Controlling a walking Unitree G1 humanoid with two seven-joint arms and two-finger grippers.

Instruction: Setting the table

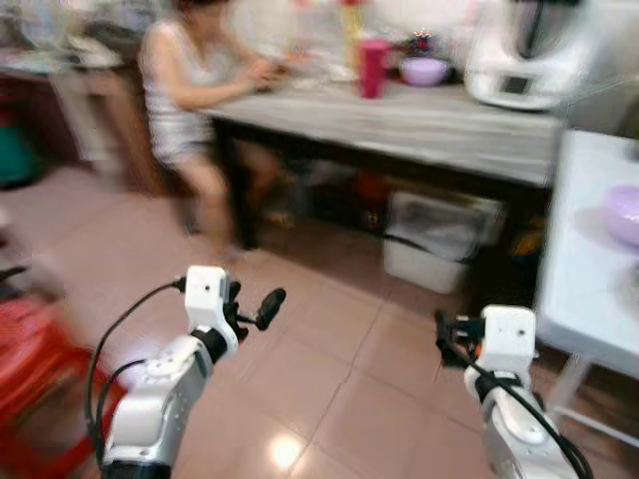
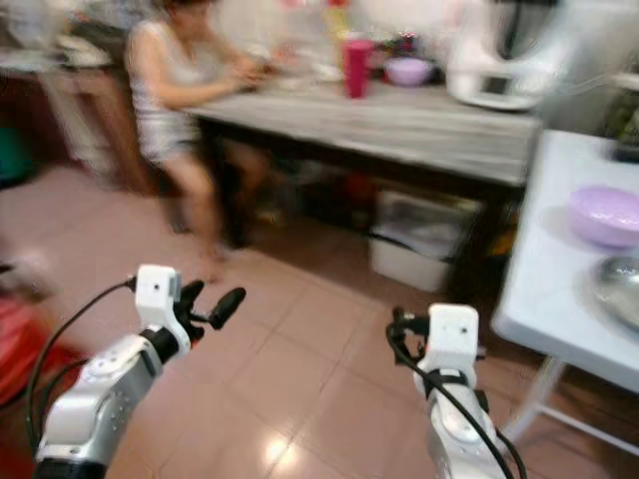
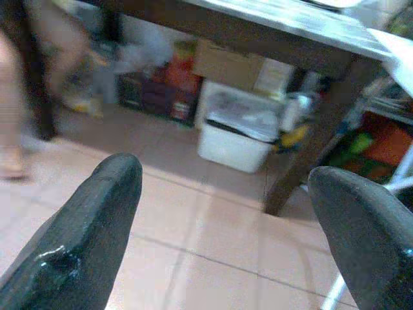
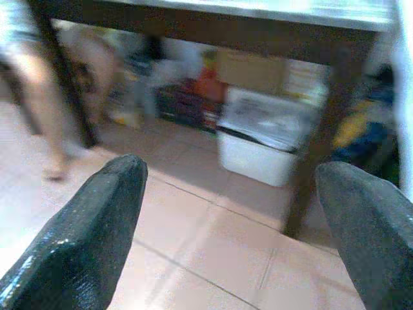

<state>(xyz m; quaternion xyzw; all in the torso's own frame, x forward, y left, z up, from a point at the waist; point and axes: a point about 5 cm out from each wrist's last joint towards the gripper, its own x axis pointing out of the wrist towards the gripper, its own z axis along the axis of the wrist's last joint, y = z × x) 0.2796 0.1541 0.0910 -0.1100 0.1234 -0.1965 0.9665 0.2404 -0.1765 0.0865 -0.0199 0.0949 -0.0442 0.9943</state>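
Both arms are raised over the tiled floor, holding nothing. My left gripper (image 1: 252, 305) is open; in the left wrist view its fingers (image 3: 97, 219) stand wide apart. My right gripper (image 1: 445, 335) is open too, its black fingers (image 4: 97, 226) spread in the right wrist view. A white table (image 1: 589, 269) stands at the right with a purple bowl (image 2: 604, 214) and a metal dish (image 2: 621, 289) on it. Ahead, a long grey-topped dark table (image 1: 419, 125) carries a red cup (image 1: 372, 67), a second purple bowl (image 1: 424, 71) and a white appliance (image 1: 519, 55).
A person (image 1: 185, 90) sits at the left end of the long table. Under it stand a white bin (image 1: 434, 239) and boxes (image 3: 226, 61). A red stool (image 1: 30, 369) is close at my left. The views are blurred.
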